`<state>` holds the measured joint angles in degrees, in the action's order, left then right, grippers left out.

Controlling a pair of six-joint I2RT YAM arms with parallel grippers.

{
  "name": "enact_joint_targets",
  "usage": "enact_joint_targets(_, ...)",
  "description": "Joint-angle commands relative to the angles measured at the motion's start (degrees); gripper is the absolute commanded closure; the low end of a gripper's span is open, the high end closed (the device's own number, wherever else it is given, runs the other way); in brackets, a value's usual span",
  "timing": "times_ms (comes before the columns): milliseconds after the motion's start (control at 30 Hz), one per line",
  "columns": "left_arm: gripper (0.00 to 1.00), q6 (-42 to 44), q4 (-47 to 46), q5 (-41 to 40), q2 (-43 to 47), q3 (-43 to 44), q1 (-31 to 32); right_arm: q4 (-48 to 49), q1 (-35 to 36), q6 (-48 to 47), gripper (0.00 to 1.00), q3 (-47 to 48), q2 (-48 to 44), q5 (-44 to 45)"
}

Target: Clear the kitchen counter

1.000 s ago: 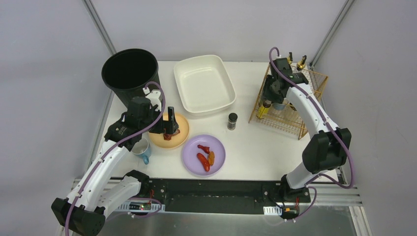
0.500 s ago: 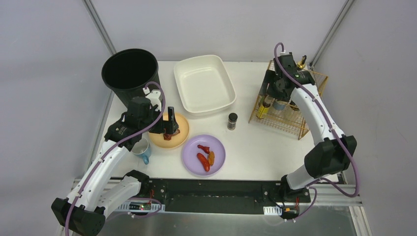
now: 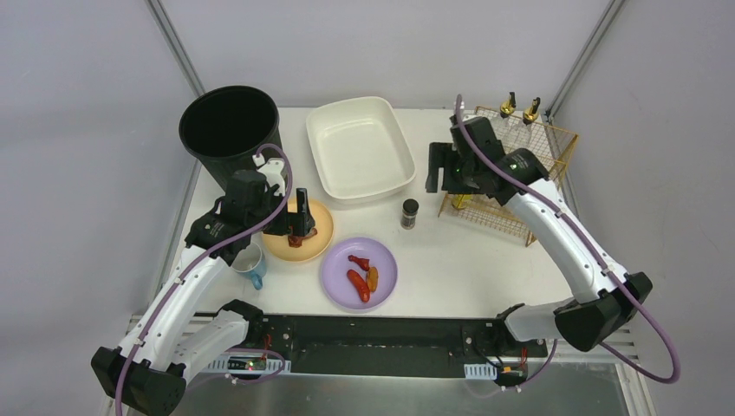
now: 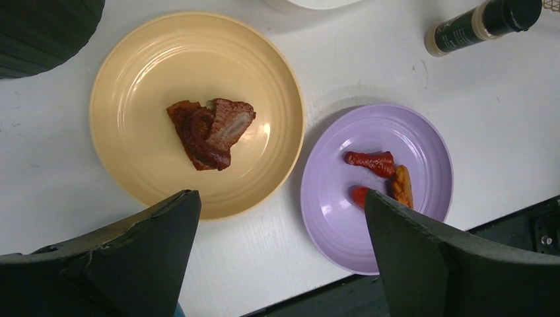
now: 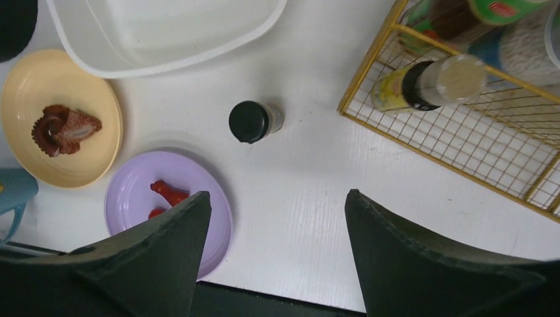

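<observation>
The kitchen counter (image 3: 468,260) is a white tabletop. On it stand a yellow plate (image 3: 276,244) with a piece of brown meat (image 4: 210,132), a purple plate (image 3: 381,260) with red sausage pieces (image 4: 370,162), a black-capped spice jar (image 3: 410,213) and a blue-handled mug (image 3: 250,264). My left gripper (image 3: 300,225) is open and empty above the yellow plate (image 4: 145,86). My right gripper (image 3: 440,178) is open and empty, high over the counter just behind the spice jar (image 5: 251,121), left of the rack.
A tall black bin (image 3: 230,126) stands at the back left. A white basin (image 3: 360,147) is at the back middle. A gold wire rack (image 3: 511,217) with several bottles is at the back right. A black rail (image 3: 373,334) runs along the front edge.
My right arm has come out of the wire rack and swung left, over the counter near the spice jar. My left arm has not moved.
</observation>
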<state>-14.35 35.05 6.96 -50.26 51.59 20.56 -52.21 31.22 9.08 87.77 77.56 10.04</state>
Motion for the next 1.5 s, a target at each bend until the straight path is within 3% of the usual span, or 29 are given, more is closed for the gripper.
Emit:
enact_joint_targets(0, 0.00, 0.02, 0.11, -0.14, 0.01, 1.28, -0.08, 3.60, 2.84, 3.19, 0.22, -4.16, 0.91, -0.48)
enact_joint_targets(233, 0.00, 0.01, 0.35, -0.95, 0.42, 1.28, -0.11, 8.10, 5.28, 5.13, 0.11, -5.32, 6.01, -0.32)
enact_joint_targets(933, 0.00, 0.11, 0.45, -1.50, 1.11, 1.03, -0.12, 11.71, 6.85, 6.84, 0.12, -3.39, 22.62, 1.45)
enact_joint_targets(1133, 0.00, 0.12, 0.46, -1.11, 0.71, 1.07, -0.17, 11.15, 7.50, 6.52, 0.22, -3.47, 24.37, 2.60)
enact_joint_targets(1467, 0.00, 0.19, 0.46, -0.82, 0.52, 1.19, -0.14, 9.87, 8.49, 6.25, 0.71, -2.75, 24.51, 4.17)
